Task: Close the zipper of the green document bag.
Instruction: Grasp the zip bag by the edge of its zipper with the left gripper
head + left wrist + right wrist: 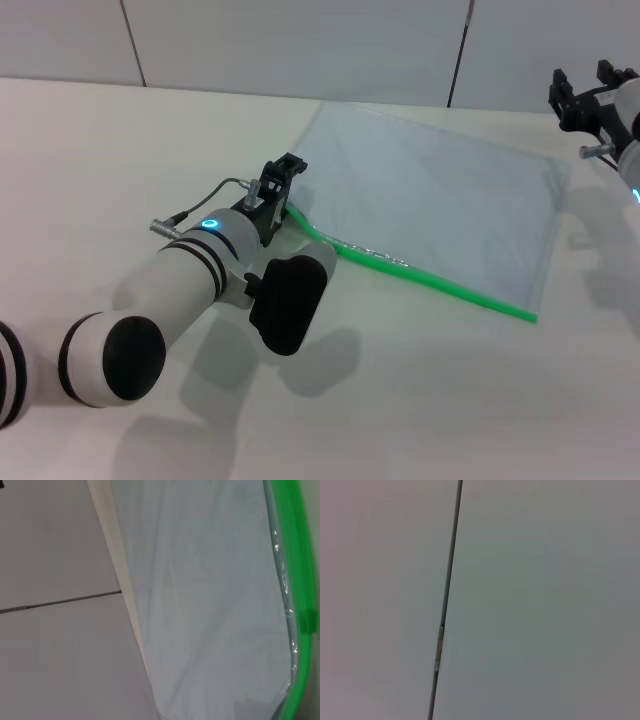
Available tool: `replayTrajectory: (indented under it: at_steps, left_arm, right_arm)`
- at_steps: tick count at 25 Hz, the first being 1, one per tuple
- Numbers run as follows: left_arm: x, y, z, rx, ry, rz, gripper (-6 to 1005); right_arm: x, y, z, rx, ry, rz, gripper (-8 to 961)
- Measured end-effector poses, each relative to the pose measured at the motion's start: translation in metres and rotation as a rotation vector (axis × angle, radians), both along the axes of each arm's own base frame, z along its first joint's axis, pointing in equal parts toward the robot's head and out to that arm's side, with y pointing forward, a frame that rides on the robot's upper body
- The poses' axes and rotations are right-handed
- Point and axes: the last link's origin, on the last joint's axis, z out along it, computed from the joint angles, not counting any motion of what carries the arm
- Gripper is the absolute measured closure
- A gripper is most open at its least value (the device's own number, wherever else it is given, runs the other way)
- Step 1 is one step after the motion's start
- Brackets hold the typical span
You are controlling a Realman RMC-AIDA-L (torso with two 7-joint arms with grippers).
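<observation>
From the head view, the green document bag [430, 200] lies flat on the white table [120, 140], in the middle and towards the robot's right, with its bright green edge turned towards the robot. The zipper [420, 275] runs along that edge from the bag's left corner out to the near right corner. The left gripper [280, 190] sits right at the zipper's left end, low over the table, with the arm's wrist body behind it. Whether its jaws are closed on the strip or the slider cannot be told from here, since the wrist hides the contact. The right gripper [590, 95] is parked well apart at the far right edge, lifted off the bag; its jaws appear spread and hold nothing.

In the left wrist view, the bag's translucent sheet [200, 600] fills most of the frame, and the zipper strip [297, 580] runs down one side of it. A small green block on the strip [309, 621] looks like the slider, though this is not certain. No fingers show.

The right wrist view shows only pale wall panels with a dark seam [445, 610], nothing of the task.

My judgement: the step in hand is taking hold at the zipper's left end. The next move calls for a firm pinch on the slider and a straight pull along the green edge, with the bag kept from sliding.
</observation>
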Motion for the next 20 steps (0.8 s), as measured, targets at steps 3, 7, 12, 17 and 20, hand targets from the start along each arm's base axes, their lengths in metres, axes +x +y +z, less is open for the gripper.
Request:
replayTrajectory:
  at_steps: [3,7,12,17,20]
  left_arm:
    - [0.0003,0.0002,0.0002,0.002,0.000,-0.002,386]
    - [0.0004,0.0002,0.0003,0.003,-0.001,-0.002,386]
    - [0.0002,0.0004,0.0007,0.004,0.000,-0.002,385]
    - [-0.0011,0.0011,0.0017,0.001,0.004,0.000,385]
    - [-0.0009,0.0015,0.0019,0.001,0.005,0.000,425]
  right_arm:
    - [0.0000,0.0000,-0.0001,-0.001,-0.001,0.000,406]
    - [0.0000,0.0000,-0.0001,-0.001,-0.001,0.001,406]
    - [0.0000,0.0000,-0.0001,-0.001,-0.001,0.001,407]
    - [-0.0002,-0.0001,-0.0004,-0.002,-0.001,0.002,407]
    - [-0.0006,-0.0003,-0.0010,-0.003,0.000,0.002,408]
